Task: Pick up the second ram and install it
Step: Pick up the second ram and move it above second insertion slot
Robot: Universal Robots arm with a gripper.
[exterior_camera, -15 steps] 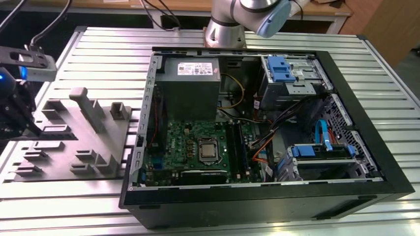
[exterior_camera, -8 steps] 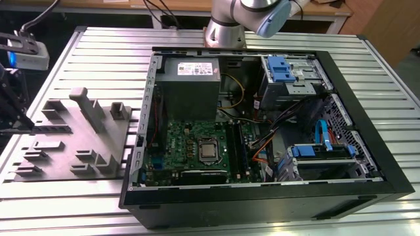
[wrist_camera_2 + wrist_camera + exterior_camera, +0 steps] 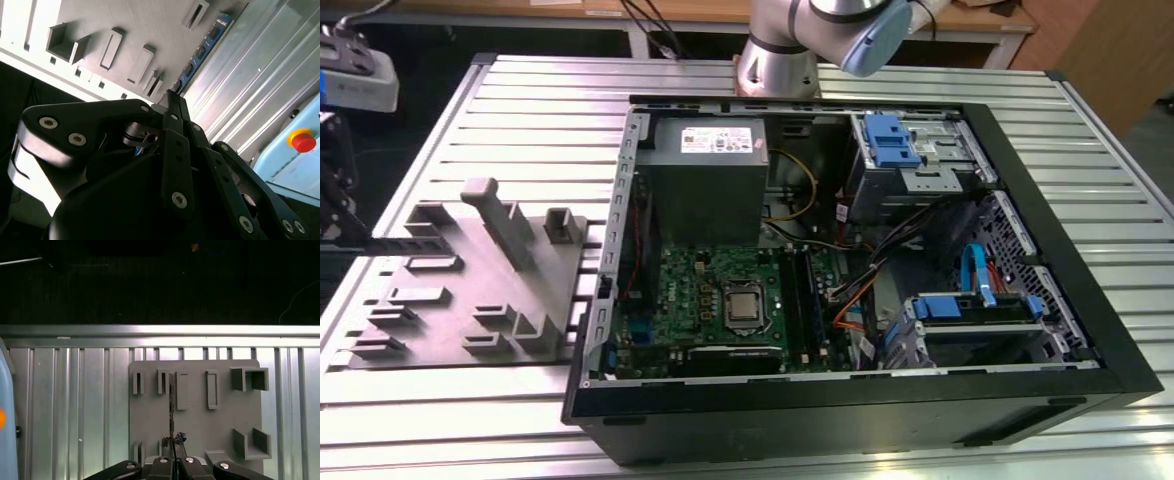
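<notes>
Second wrist view has the gripper (image 3: 172, 97) nearest the lens, its black fingers (image 3: 175, 150) drawn narrow and clamped on one end of the second ram (image 3: 204, 47). The second ram is a thin card with a blue-tinted face and dark chips, reaching straight out from the fingertips. In the first wrist view the same card is seen edge-on as a thin dark line (image 3: 171, 405) rising from the gripper (image 3: 172, 455). Just beyond the card lies the grey fixture plate (image 3: 200, 425), and the card's line runs between two of the plate's narrow pockets (image 3: 182, 390). Whether its free end touches the plate cannot be told. Under the plate is the ribbed metal table (image 3: 75, 400). In the second wrist view, a red button (image 3: 302, 140) sits on a pale blue box past the table's slats. In the exterior view the plate (image 3: 454, 290) lies at nine o'clock from the open computer case (image 3: 854, 420), with an upright grey post (image 3: 487, 205) standing on it. That puts the held card well apart from the case. Inside the case the green board (image 3: 707, 290) lies flat with the processor (image 3: 744, 305) near its middle. The grey power supply (image 3: 707, 150) sits at twelve o'clock from the board. Blue drive brackets sit at two o'clock (image 3: 887, 140) and four o'clock (image 3: 961, 305). Farthest back, at twelve o'clock beyond the case, stands the arm's base (image 3: 781, 50).
</notes>
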